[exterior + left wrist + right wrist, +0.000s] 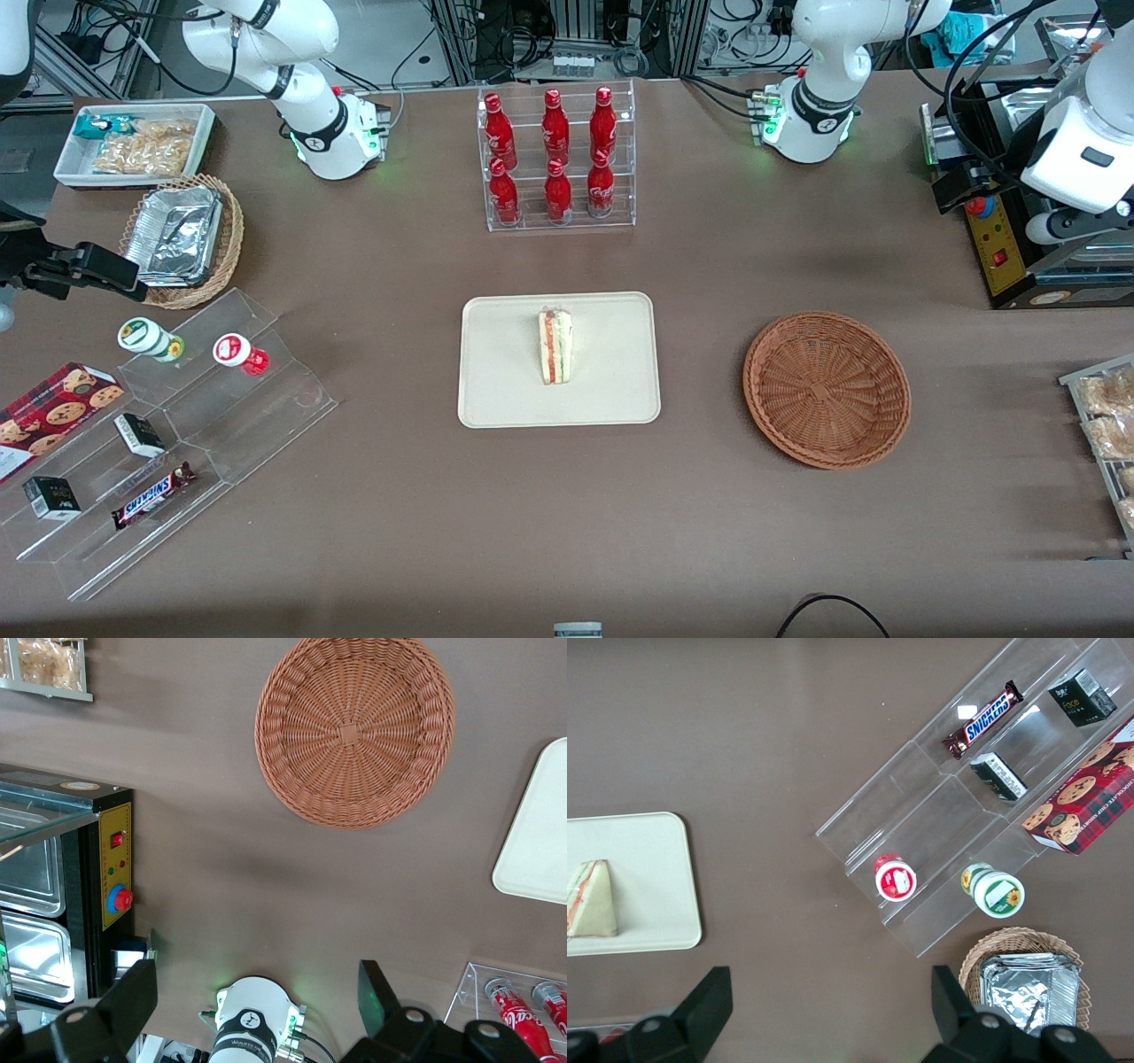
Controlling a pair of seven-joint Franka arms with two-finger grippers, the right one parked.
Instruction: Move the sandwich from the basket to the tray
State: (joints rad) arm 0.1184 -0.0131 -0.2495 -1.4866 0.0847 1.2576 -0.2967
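Toaster oven nearest — sandwich (555,346) on tray (496,390); gripper (257,992) fingers (133,992) apart.

The left arm (833,53) rises from its base (811,120) and leaves the front view toward twelve o'clock. It comes back in with its white wrist (1076,146) at about three o'clock from the base. The gripper (257,992) is held high and points straight down. Its two dark fingers (133,992) are spread wide apart with nothing between them. In the wrist view the arm's own base shows in the gap.
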